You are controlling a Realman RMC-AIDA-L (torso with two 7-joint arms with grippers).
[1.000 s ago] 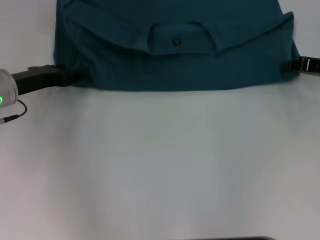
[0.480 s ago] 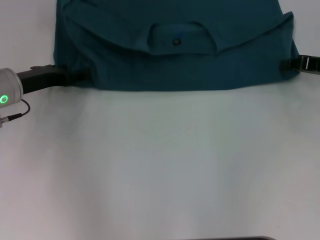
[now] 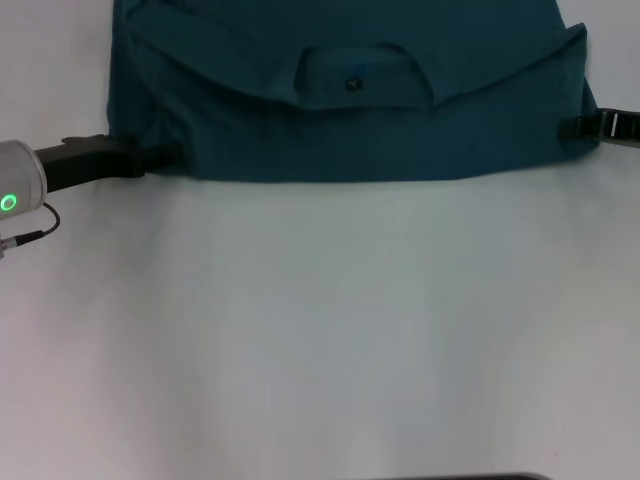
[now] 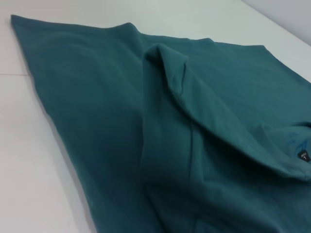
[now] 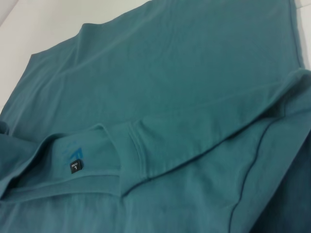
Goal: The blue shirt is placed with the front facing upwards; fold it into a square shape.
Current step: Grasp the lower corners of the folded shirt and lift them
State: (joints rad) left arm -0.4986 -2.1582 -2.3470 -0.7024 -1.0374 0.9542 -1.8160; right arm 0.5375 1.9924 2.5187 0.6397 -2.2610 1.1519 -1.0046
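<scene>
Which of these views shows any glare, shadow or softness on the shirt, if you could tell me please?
Head view: even light, no glare; the blue shirt runs off the top edge, a green lamp glows on the left arm. Left wrist view: shadow under the raised fold, nearest cloth soft. Right wrist view: the black label legible with a white "L", corner nearest the camera dark.

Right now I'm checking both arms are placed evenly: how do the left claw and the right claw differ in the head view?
The left claw shows much of its dark body and a grey wrist with a green light; the right claw shows only a short black tip at the frame's edge. The left claw meets the blue shirt at its near lower corner; the right claw sits slightly farther up its side. Both reach the shirt's side edges.
</scene>
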